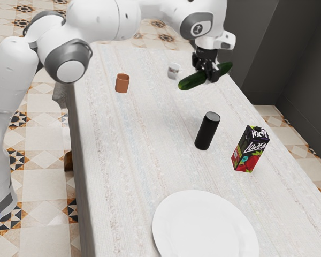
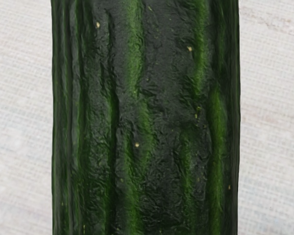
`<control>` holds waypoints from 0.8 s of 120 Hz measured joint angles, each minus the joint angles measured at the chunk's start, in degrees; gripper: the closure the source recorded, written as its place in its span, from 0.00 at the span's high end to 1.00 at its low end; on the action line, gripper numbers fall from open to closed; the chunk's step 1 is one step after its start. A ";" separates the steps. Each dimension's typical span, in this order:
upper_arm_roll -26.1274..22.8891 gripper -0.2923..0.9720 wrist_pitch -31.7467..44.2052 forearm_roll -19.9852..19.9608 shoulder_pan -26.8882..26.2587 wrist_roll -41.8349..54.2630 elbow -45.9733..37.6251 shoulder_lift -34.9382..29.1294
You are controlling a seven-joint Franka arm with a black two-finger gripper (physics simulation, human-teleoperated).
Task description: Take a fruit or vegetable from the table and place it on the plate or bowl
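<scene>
A long pale bench (image 1: pixel 128 160) with a faintly streaked top runs from the upper middle of the exterior view down to its lower edge. Patterned floor tiles (image 1: pixel 32 160) lie along the exterior view's left.

A white robot arm (image 1: pixel 21 69) with grey joints enters from the exterior view's upper left. It arches across the top of the frame and comes down at the upper right.

A round white plate (image 1: pixel 203 227) lies flat on the bench at the lower middle of the frame, cut off by the bottom edge.

A dark green cucumber (image 1: pixel 190 82) is in the upper right of the exterior view, over the far end of the bench and well apart from the plate. It is tilted, its lower end toward the exterior view's left. The black claw (image 1: pixel 209 76) grips it, the fingers closed on its sides a little past its middle. In the wrist view the cucumber (image 2: pixel 144 117) shows ridged, glossy skin with lighter green stripes just under the hand, and pale bench (image 2: pixel 19 122) on both sides.

A black cylinder (image 1: pixel 207 130) stands upright right of centre.

A dark juice carton (image 1: pixel 250 149) with red and green print stands just to its right, leaning slightly.

A small brown cup (image 1: pixel 122 83) stands in the upper middle of the frame.

A smaller white cup (image 1: pixel 174 70) stands between the brown cup and the cucumber.
</scene>
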 joint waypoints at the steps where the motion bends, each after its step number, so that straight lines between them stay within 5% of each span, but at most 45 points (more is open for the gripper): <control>1: 0.12 0.39 -0.23 0.00 0.00 0.00 0.80 0.01; 23: -1.05 0.38 -3.87 0.94 0.18 0.28 15.95 -0.11; 62: -27.68 0.37 -10.87 3.54 -1.16 0.83 20.42 -0.14; 96: -42.55 0.36 -14.94 2.75 -2.17 1.20 -8.65 -14.12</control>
